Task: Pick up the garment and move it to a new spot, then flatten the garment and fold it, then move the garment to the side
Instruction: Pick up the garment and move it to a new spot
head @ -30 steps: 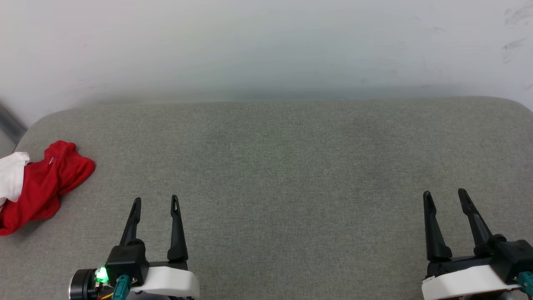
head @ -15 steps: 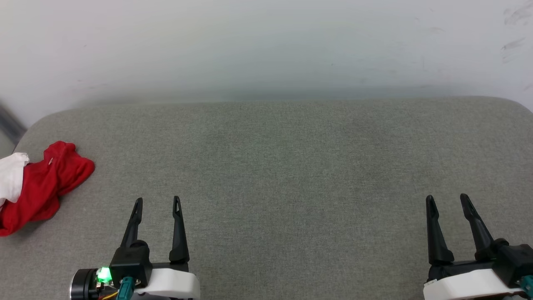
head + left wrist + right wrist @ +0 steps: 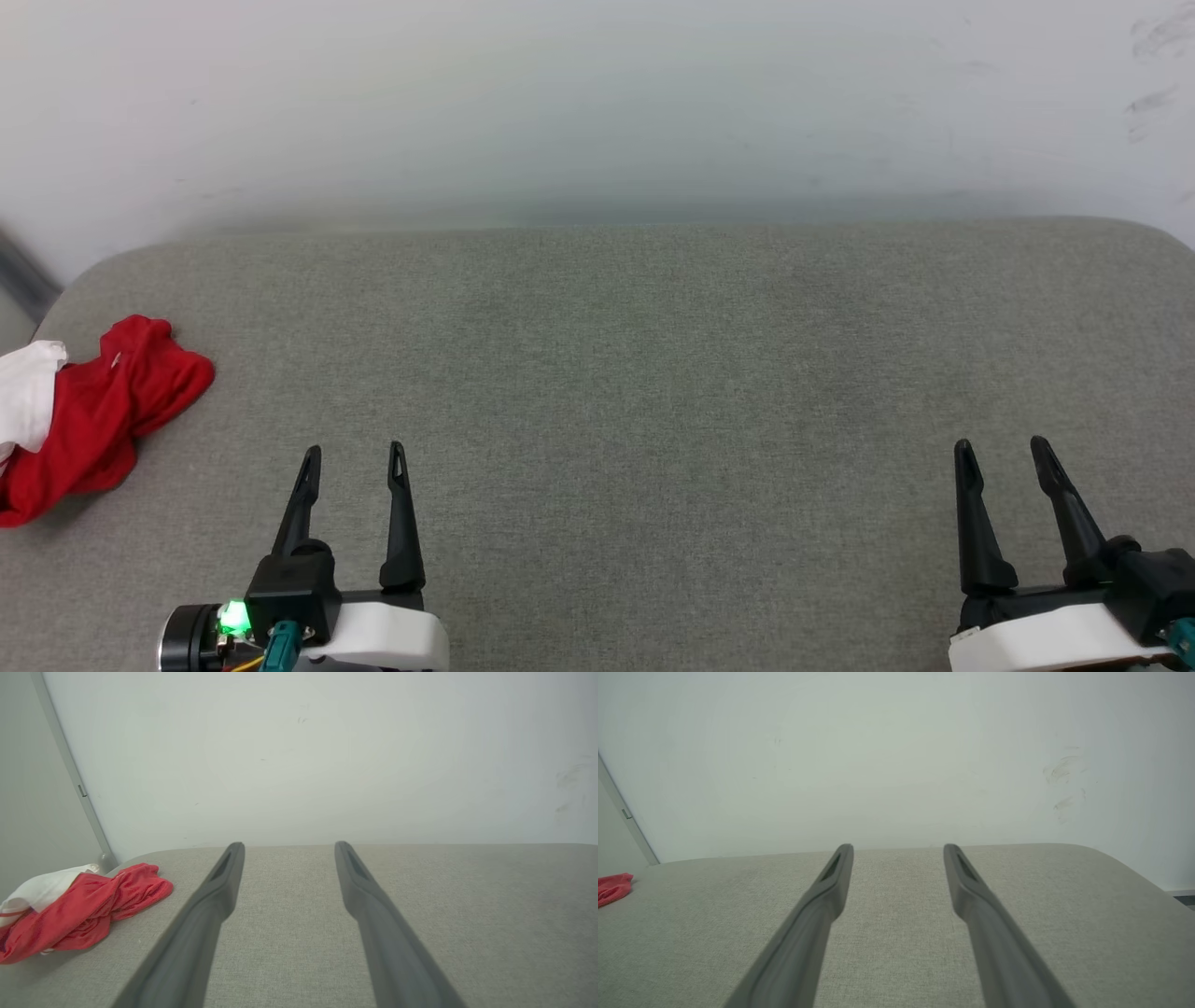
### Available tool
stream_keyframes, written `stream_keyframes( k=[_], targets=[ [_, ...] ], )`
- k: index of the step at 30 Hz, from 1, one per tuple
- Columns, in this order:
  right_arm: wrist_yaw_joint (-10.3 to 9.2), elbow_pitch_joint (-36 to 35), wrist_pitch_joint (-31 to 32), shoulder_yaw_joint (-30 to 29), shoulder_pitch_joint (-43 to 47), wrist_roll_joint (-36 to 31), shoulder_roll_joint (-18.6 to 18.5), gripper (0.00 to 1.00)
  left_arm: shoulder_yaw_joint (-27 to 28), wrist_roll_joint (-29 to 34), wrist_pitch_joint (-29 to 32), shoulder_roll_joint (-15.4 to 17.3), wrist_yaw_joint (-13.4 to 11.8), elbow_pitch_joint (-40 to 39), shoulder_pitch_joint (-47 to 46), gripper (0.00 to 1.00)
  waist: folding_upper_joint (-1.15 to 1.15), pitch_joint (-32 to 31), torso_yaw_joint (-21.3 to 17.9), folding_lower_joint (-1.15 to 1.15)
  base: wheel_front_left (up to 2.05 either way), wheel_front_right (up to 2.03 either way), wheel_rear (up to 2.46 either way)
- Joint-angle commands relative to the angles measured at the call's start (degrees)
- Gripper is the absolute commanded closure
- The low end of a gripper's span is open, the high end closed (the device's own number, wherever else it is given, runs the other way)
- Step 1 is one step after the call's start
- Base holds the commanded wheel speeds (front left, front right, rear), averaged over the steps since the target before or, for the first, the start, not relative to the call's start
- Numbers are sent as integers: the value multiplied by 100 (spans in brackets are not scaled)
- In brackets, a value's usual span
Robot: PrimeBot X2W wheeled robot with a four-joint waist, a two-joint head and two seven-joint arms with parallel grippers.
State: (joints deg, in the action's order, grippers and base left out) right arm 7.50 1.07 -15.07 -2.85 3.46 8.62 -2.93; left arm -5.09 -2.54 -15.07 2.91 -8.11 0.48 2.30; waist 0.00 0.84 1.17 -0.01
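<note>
Garment [image 3: 103, 411] pickup is unstarted. Nearest, the dark-fingered left gripper [image 3: 354, 450] and right gripper [image 3: 1003, 443] gape empty, the right having eased back slightly. Farther left, that crumpled red T-shirt with a white sleeve lies unmoved at the grey fabric cushion [image 3: 597, 373] edge.

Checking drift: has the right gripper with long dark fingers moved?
Yes, slightly: the right gripper slid down the head view, away from the grey fabric cushion's far edge.

Grey fabric-covered padded bench [image 3: 653, 373], rounded at both far corners. Crumpled at the left edge near the far left corner: red garment [image 3: 103, 420], white part outermost.
</note>
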Motion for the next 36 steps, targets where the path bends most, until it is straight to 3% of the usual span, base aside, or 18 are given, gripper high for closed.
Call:
stream_keyframes(
  k=[1,11,29,36],
  targets=[
    [-2,3,-16,1,38,30,9,0,9,-13,-16,-3,-18,12,40,0,0,0,7,1,0,0,0],
    [-2,-55,-15,17,103,-15,9,0,74,-34,-16,-3,-28,21,-44,0,0,3,460,1,0,0,0],
    [-2,-112,-15,100,186,-96,9,0,311,-106,-15,-3,8,32,38,0,0,16,2093,1,0,0,0],
    [-2,-121,-15,159,182,-173,9,0,394,-191,-15,-4,-42,21,79,0,0,61,2545,1,0,0,0]
  ],
)
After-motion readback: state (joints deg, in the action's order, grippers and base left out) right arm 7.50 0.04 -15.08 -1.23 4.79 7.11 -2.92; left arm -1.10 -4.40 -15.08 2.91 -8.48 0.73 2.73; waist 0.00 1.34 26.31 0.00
